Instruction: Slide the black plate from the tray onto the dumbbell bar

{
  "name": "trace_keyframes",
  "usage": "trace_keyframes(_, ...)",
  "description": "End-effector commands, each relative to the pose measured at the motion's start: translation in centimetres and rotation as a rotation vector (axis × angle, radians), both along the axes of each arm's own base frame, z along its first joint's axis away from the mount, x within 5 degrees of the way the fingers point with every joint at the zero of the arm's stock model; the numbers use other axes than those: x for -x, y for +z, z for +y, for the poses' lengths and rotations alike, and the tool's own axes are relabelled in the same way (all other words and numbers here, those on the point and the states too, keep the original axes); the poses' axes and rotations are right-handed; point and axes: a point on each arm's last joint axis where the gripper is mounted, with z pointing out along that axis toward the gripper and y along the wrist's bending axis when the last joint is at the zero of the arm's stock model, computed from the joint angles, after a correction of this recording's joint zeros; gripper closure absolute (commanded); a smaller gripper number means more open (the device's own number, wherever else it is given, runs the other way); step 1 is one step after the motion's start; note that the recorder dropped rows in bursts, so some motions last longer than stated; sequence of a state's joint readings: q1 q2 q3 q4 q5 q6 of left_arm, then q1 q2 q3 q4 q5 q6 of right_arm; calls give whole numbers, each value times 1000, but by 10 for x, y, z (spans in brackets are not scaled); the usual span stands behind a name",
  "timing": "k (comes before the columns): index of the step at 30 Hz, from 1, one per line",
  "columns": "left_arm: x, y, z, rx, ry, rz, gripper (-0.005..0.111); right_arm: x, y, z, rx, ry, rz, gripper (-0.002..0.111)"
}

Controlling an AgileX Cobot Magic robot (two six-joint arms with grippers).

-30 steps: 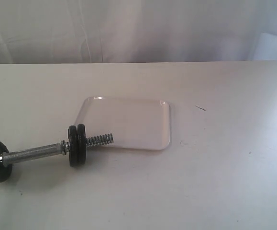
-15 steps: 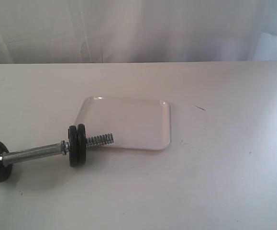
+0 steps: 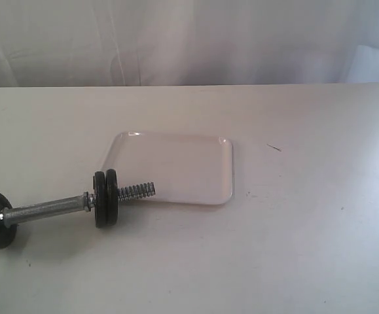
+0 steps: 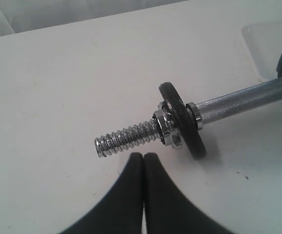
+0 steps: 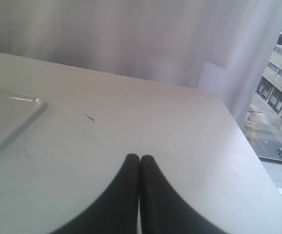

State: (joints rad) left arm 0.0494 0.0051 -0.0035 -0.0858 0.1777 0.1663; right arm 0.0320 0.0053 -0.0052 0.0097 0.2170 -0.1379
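Looks done: small matte-black weight plate [image 3: 112, 196] sits on the slim chrome dumbbell bar [image 3: 45, 210], just left of the glossy white tray [image 3: 196, 171] (nothing in it). Left gripper [image 4: 143, 157] and right gripper [image 5: 140, 158] both pinched closed, empty

No text, label, brand, number or sign can be read in any view. At this resolution the faces of the black plate [image 3: 112, 195], the dumbbell bar [image 3: 45, 210] and the tray [image 3: 189, 163] show no legible marking. The building [image 5: 281, 66] seen through the window in the right wrist view is too small to resolve any lettering.
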Motion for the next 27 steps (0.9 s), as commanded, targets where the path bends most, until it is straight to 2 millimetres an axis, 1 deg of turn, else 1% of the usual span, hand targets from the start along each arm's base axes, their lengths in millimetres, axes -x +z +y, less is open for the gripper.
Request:
trace_keyframes(1, 0, -2, -1, 31, -1, 8, 107, 0, -2, 0, -13, -6, 3, 108)
trace_keyframes(18, 1, -4, -1, 31, -2, 30, 107, 0, -2, 0, -13, -6, 3, 108)
trace_keyframes(21, 1, -4, 2, 41, 35, 35, 107, 0, -2, 0, -13, -6, 5, 108)
trace_keyframes(27, 1, -4, 2, 30, 34, 35, 107, 0, -2, 0, -9, -6, 6, 108)
